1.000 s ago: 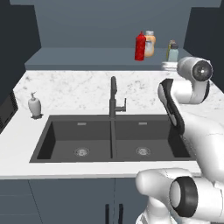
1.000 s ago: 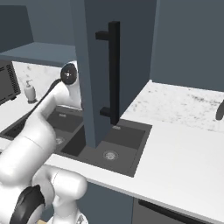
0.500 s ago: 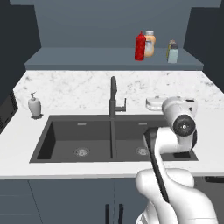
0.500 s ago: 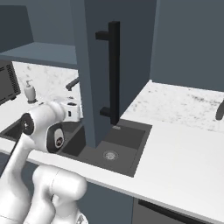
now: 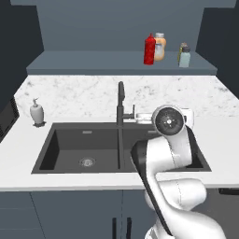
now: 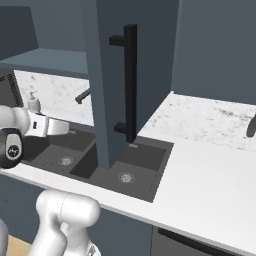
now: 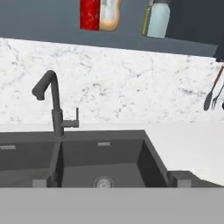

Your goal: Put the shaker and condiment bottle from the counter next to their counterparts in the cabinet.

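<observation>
The slate-blue cabinet (image 5: 121, 28) spans the wall above the counter (image 5: 70, 93), a plain white top that wraps around a dark double sink (image 5: 84, 149). In the right base view one cabinet door (image 6: 127, 75) with a long black handle hangs open over the sink's right end.

The white arm (image 5: 163, 154) rises at the counter's front edge, folded over the sink's right basin. Its tool (image 7: 113, 181) sits low over the sink and points toward the back wall; the two grey tips stand far apart at the bottom of the hand view, so the jaws are wide and nothing is between them.

A black faucet (image 5: 120, 105) stands at the back rim of the sink, between the basins. A white soap dispenser (image 5: 37, 112) stands on the counter near the sink's back left corner.

On the cabinet floor, toward its right end, the red condiment bottle (image 5: 149, 49) stands upright just beside the peach-orange bottle (image 5: 160, 46). A little farther right, the pale blue-green shaker (image 5: 185, 56) stands just beside the yellow-olive shaker (image 5: 180, 52), which it partly hides.
</observation>
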You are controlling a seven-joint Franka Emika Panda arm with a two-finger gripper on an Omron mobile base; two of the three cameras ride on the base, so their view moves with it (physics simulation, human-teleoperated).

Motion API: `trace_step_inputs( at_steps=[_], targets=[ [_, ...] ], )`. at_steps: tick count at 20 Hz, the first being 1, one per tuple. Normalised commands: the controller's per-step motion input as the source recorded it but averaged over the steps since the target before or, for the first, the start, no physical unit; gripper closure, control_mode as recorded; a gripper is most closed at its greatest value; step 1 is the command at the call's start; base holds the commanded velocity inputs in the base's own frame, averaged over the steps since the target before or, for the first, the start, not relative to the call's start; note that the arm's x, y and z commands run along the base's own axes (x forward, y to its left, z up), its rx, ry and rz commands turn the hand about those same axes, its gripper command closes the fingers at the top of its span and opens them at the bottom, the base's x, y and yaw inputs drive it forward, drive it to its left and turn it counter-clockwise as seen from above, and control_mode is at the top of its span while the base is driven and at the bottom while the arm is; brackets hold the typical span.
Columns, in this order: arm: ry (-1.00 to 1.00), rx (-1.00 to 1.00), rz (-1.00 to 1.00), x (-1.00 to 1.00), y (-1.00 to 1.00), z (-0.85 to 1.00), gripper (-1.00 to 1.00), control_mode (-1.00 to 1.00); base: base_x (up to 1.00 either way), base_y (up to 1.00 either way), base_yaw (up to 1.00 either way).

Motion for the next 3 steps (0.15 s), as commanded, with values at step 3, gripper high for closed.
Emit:
trace_step_inputs(
  at_steps=[3],
  targets=[
    [0.01, 0.0, 0.0, -0.17, 0.12, -0.99, -1.0, -1.0, 0.0, 0.0, 0.0]
  ],
)
